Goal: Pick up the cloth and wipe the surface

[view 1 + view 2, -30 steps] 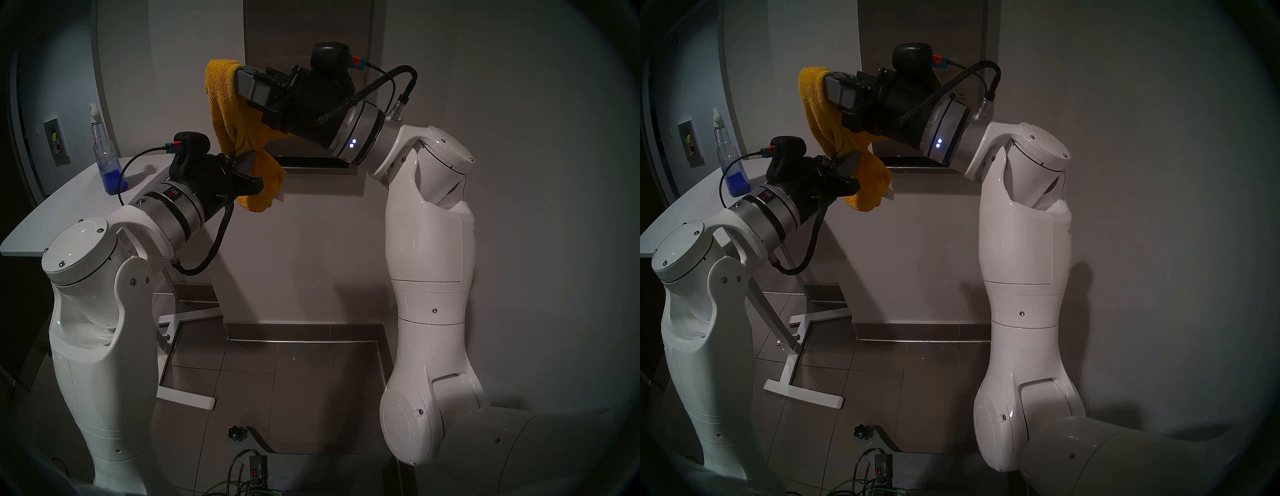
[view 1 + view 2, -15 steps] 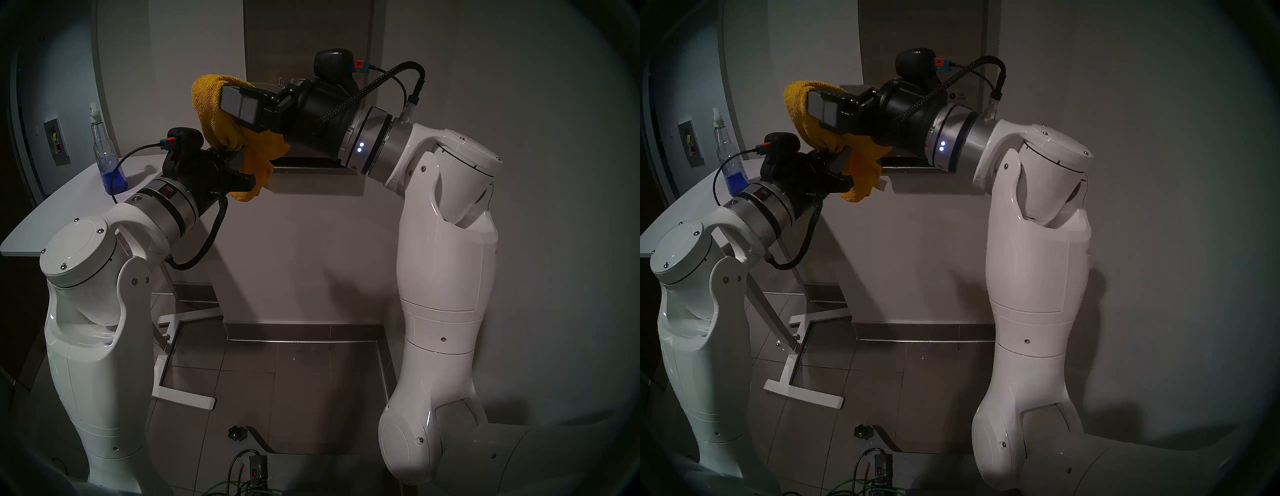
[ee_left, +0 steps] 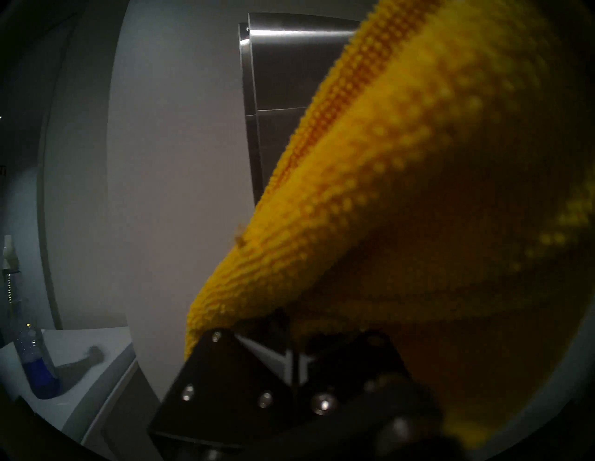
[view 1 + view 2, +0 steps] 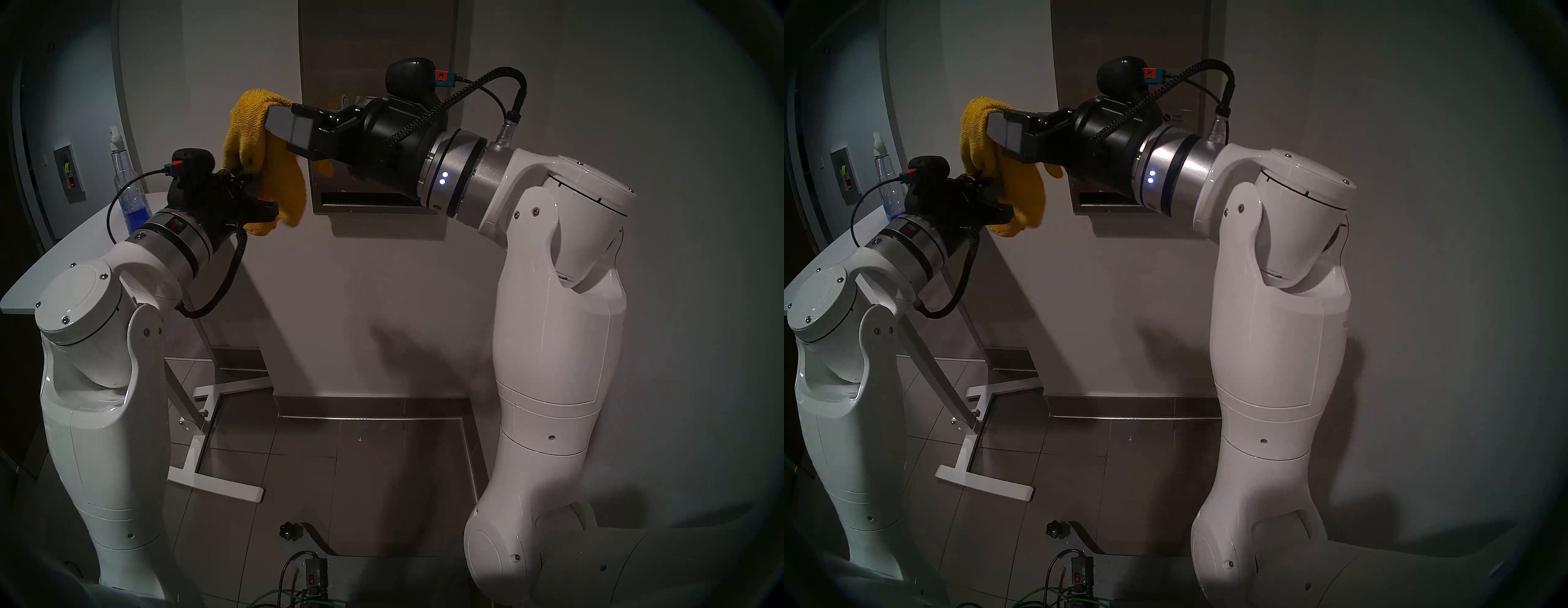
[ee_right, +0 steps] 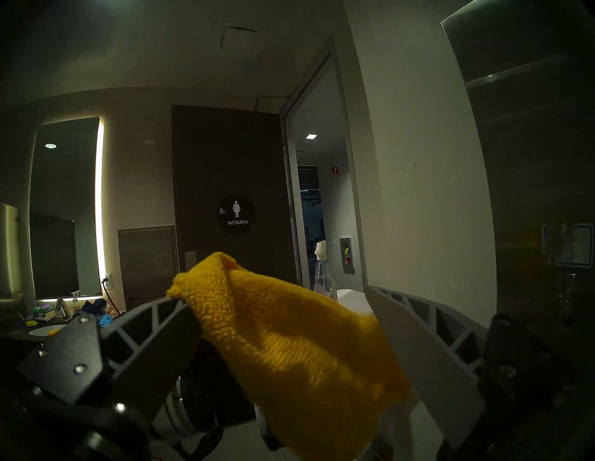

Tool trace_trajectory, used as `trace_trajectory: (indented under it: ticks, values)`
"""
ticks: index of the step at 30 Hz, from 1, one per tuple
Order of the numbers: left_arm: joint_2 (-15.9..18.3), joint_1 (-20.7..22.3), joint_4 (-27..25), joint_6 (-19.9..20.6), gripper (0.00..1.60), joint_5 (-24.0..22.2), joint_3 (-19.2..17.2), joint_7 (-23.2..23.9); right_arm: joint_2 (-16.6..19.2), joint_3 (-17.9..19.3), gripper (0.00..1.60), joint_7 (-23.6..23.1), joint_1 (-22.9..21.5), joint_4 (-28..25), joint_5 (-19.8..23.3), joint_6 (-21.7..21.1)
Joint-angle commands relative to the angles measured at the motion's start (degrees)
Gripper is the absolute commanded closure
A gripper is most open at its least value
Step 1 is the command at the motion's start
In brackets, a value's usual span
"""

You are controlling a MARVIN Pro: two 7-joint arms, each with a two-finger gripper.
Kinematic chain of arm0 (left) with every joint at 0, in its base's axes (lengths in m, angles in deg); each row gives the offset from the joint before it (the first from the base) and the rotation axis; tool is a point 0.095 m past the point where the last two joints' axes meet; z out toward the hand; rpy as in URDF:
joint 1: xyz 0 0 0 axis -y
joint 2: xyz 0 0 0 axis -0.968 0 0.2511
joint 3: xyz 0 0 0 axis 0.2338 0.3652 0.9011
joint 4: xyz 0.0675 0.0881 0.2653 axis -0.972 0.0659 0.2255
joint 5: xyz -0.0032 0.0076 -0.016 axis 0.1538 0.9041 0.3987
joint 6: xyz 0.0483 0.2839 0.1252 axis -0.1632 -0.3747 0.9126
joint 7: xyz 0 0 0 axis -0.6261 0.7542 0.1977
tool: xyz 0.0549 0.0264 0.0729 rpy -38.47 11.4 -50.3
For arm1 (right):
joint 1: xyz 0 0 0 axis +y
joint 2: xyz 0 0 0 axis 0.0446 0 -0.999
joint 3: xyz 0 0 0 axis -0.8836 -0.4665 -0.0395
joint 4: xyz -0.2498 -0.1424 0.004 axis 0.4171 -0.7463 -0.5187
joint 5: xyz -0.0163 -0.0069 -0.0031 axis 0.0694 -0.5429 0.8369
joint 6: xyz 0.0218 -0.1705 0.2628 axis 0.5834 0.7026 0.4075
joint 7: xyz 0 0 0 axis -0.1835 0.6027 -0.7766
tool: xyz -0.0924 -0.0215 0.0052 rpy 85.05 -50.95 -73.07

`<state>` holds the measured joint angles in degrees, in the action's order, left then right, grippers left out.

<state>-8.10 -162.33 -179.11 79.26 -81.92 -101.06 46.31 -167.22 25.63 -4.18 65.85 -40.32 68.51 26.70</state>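
The mustard-yellow cloth (image 4: pixel 275 170) hangs in the air between my two grippers, left of the steel dispenser panel (image 4: pixel 373 51) and clear of its dark slot (image 4: pixel 369 198). My left gripper (image 4: pixel 254 187) is shut on the cloth's lower part. In the left wrist view the cloth (image 3: pixel 418 193) covers the fingertips. My right gripper (image 4: pixel 275 123) is higher, with its fingers spread wide. The cloth (image 5: pixel 289 338) lies draped across the gap between them. The panel (image 5: pixel 531 161) with its blue-edged label (image 5: pixel 570 248) is at the right edge of the right wrist view.
A spray bottle (image 4: pixel 127 187) with blue liquid stands on a white table (image 4: pixel 63 263) behind my left arm. The table's white foot (image 4: pixel 220 484) rests on the tiled floor. A white wall runs below the panel. An open doorway (image 5: pixel 322 193) lies to the left.
The left gripper has moved left with the cloth. The left gripper also rose a little. The right wrist levelled out and the cloth bunched up shorter.
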Motion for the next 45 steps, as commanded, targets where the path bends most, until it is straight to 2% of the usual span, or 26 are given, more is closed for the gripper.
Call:
trace_trajectory:
  ticks: [1,13,17,21,23,25,27,28,29,39,45]
  values:
    - [0.72,1.43,-0.11,-2.02,1.60,0.13,-1.65,0.14,0.01,-0.24,0.09,0.77,-0.57,-1.89,1.54,0.14]
    - [1.46,1.79,2.06,-3.12,1.60,1.64,-1.31,-0.13,0.27,-0.52,0.09,2.09,-0.35,-2.07,2.72,0.21]
    - [2.85,2.14,2.73,-3.42,1.60,3.70,-0.62,-0.76,0.27,-0.55,0.09,2.28,-0.30,-2.09,2.88,0.24]
    - [3.77,3.45,3.85,-2.86,1.60,6.35,-0.12,-2.88,0.28,-0.58,0.09,2.40,-0.28,-2.10,2.97,0.25]
    - [3.33,6.25,6.34,-1.57,1.60,9.02,-0.76,-6.85,0.31,-0.60,0.09,2.48,-0.30,-2.05,3.03,0.26]
    - [3.86,7.67,7.84,-1.37,1.60,10.26,-1.41,-8.24,0.38,-0.64,0.09,2.56,-0.32,-2.02,3.10,0.25]
    - [4.96,5.99,7.52,-2.44,1.60,10.32,-2.18,-8.22,0.21,-0.62,0.09,2.57,-0.22,-2.05,3.03,0.27]
    - [4.75,8.67,9.01,-1.00,1.60,11.64,-1.71,-9.69,0.38,-0.65,0.09,2.62,-0.31,-2.02,3.14,0.26]
    - [5.54,7.99,9.07,-1.35,1.60,11.86,-1.98,-10.41,0.29,-0.64,0.09,2.64,-0.25,-2.04,3.11,0.28]
    - [10.49,12.42,14.02,-0.17,1.60,18.73,-3.03,-16.07,0.36,-0.72,0.09,2.94,-0.21,-2.04,3.35,0.34]
    - [13.48,14.75,17.30,2.03,1.60,19.42,-3.47,-18.60,0.39,-0.76,0.09,3.00,-0.19,-1.97,3.41,0.37]
